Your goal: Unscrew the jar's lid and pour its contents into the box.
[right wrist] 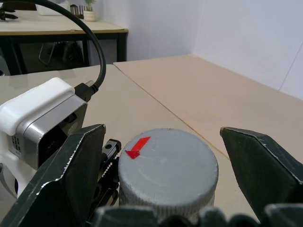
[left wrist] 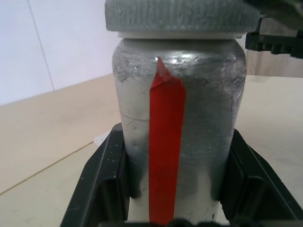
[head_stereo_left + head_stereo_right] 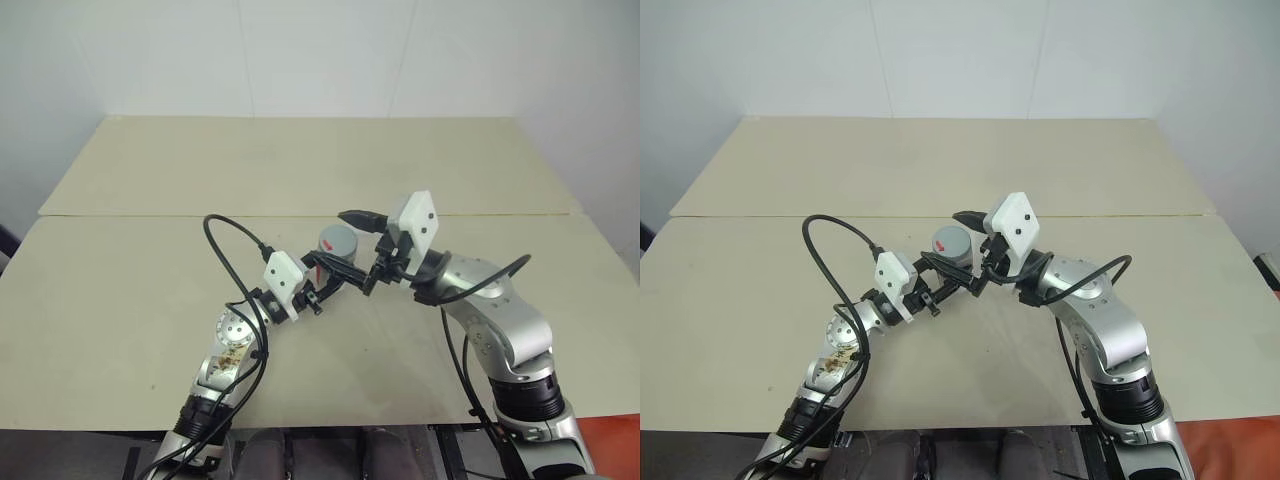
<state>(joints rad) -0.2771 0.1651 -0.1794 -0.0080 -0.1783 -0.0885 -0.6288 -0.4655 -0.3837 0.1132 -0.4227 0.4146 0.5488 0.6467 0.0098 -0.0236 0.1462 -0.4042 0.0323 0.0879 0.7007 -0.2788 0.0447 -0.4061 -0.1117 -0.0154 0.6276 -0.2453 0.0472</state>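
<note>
Your left gripper [image 2: 170,189] is clamped on the jar [image 2: 189,118], fingers pressed against both sides of its body, holding it upright above the table [image 3: 300,170] near the middle seam. The jar's red strip faces the left wrist camera. The lid [image 1: 168,170] sits on top of the jar, grey, with a small red mark on it. Your right gripper [image 1: 165,175] straddles the lid, fingers spread wide on either side, not touching it.
</note>
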